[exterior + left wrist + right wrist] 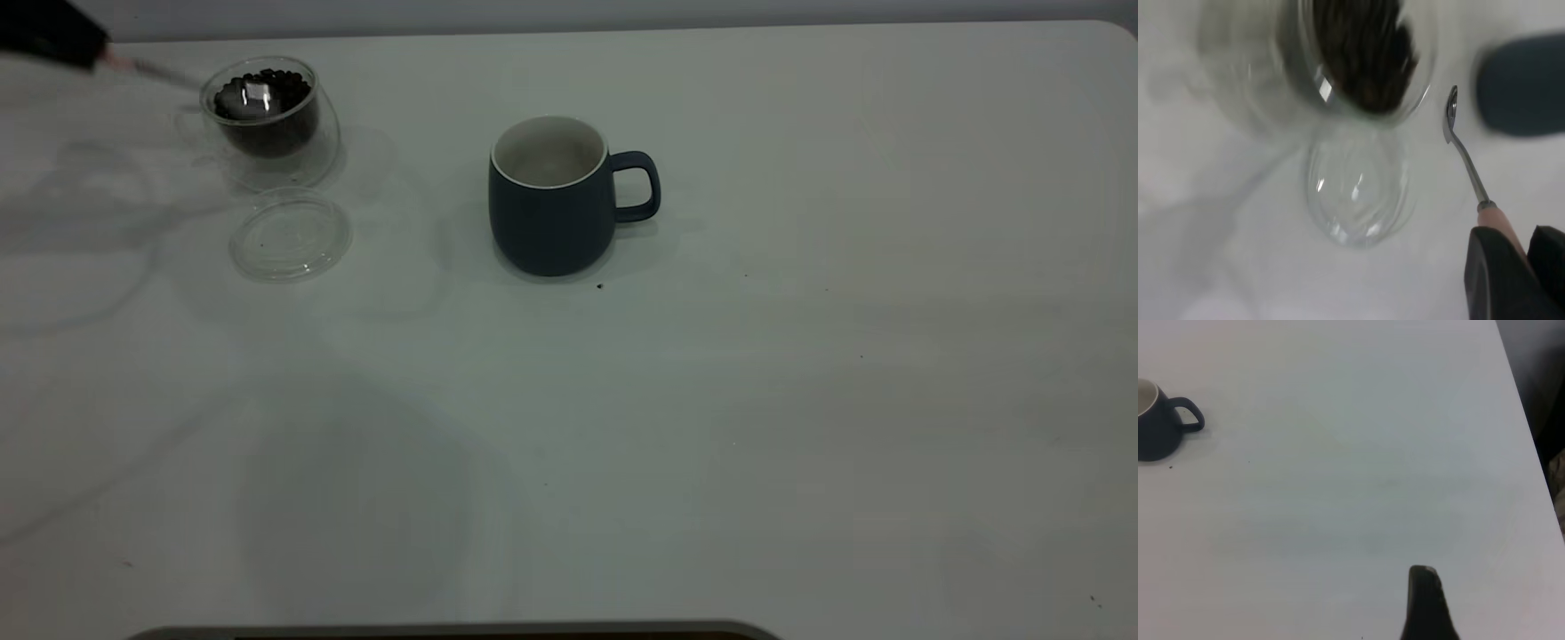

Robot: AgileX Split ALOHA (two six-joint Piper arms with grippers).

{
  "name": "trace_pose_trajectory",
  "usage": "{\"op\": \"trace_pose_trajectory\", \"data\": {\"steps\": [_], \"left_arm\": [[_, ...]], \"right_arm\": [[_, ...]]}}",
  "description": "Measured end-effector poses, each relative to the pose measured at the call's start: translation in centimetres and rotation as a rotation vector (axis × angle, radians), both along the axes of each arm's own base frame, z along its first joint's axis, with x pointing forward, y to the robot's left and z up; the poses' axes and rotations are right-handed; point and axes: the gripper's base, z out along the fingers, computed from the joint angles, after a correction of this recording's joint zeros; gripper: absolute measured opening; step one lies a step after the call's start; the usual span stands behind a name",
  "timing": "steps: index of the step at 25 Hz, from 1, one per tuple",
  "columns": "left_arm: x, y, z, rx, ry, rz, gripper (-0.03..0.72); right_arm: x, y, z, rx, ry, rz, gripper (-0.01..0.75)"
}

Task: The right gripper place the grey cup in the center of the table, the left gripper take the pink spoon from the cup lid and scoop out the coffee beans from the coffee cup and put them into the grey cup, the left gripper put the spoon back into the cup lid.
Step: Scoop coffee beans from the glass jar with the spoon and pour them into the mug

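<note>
- Grey cup [551, 209] stands upright near the table's [800, 400] middle, handle toward the right arm's side, nothing visible inside.
- Glass coffee cup [269, 120] of beans sits at the far left, with the clear lid [291, 234] flat just in front of it.
- Left gripper [1515, 267] pinches the pink spoon [1469, 163] by its handle, bowl over the coffee cup in the exterior view.
- Right gripper [1425, 603] hangs over bare table, well apart from the grey cup; its fingers are open.
</note>
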Motion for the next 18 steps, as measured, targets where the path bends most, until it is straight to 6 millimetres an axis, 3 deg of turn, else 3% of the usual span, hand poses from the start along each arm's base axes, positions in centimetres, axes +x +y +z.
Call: {"op": "trace_pose_trajectory", "data": {"steps": [5, 8, 13, 18], "left_arm": [[1.3, -0.2, 5.6, -0.063, -0.135, 0.075, 0.130], [1.6, -0.1, 6.7, -0.067, -0.142, 0.099, 0.130], [1.8, 0.1, 4.7, -0.069, -0.075, 0.114, 0.130], [2.2, 0.3, -0.3, -0.093, 0.017, 0.140, 0.130]], "right_arm": [[0.0, 0.0, 0.0, 0.000, 0.000, 0.000, 0.545], [0.0, 0.0, 0.0, 0.000, 0.000, 0.000, 0.545], [0.0, 0.0, 0.0, 0.000, 0.000, 0.000, 0.545], [0.0, 0.0, 0.0, 0.000, 0.000, 0.000, 0.545]]}}
